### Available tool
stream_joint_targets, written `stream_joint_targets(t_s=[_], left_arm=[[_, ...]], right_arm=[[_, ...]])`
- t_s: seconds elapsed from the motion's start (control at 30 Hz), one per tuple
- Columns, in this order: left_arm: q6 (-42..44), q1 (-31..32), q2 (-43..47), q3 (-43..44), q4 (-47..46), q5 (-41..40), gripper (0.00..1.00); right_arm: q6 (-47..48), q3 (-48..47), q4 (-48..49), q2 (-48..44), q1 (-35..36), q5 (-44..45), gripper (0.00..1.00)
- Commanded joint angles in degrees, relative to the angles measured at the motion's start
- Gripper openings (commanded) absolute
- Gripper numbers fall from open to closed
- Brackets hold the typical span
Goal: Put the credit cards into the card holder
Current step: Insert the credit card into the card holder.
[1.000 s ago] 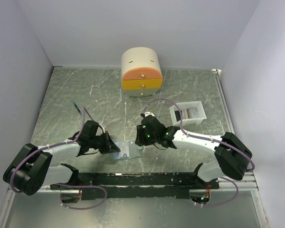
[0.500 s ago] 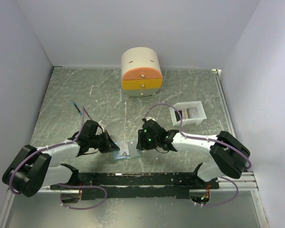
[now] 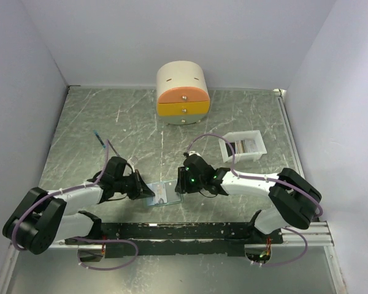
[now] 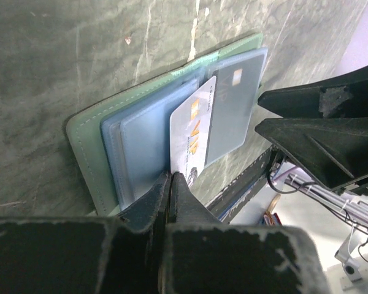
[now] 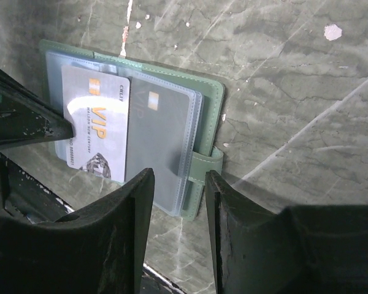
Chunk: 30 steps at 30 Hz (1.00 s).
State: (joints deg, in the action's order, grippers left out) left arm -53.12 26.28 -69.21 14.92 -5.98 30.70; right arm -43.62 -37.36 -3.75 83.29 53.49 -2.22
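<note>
The open grey-green folding card holder (image 3: 162, 195) lay near 6 o'clock on the marbled bench (image 3: 98, 122). The left pincer (image 4: 170, 176), tips together, touched a pale VIP credit card (image 4: 193, 125) on top of a translucent blue pocket (image 4: 233, 104). The right pincer (image 5: 178, 179) stood apart at the holder's 3 o'clock.

1. Card holder (image 5: 211, 104): grey-green, pale blue see-thru pockets.
2. Credit card (image 5: 95, 125): pale grey w/ orange "VIP".
3. Table (image 3: 110, 116): dk grey-green, white veins.
4. Drawer box (image 3: 183, 92): cream, orange + yellow fronts.
5. Tray (image 3: 261, 143): white.

Cards (image 3: 246, 146) in white tray (image 3: 246, 155): too small
</note>
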Motion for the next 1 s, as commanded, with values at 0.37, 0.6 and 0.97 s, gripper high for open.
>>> stream_joint_targets(t_s=[0.37,0.6,0.97], left_arm=[[1.17,-0.49,-5.92,-1.03,-3.62,2.69,0.07],[0.1,-0.45,-4.34,-0.68,-3.21,0.27,0.07],[-1.44,-0.49,-2.18,-1.64,-3.64,-1.73,0.07]], right_arm=[[-0.92,0.42,1.45,0.55,0.52,-0.98,0.4],[-1.18,0.5,1.41,0.3,1.07,-0.69,0.39],[-1.71,1.02,1.64,-0.23,1.57,-0.39,0.39]])
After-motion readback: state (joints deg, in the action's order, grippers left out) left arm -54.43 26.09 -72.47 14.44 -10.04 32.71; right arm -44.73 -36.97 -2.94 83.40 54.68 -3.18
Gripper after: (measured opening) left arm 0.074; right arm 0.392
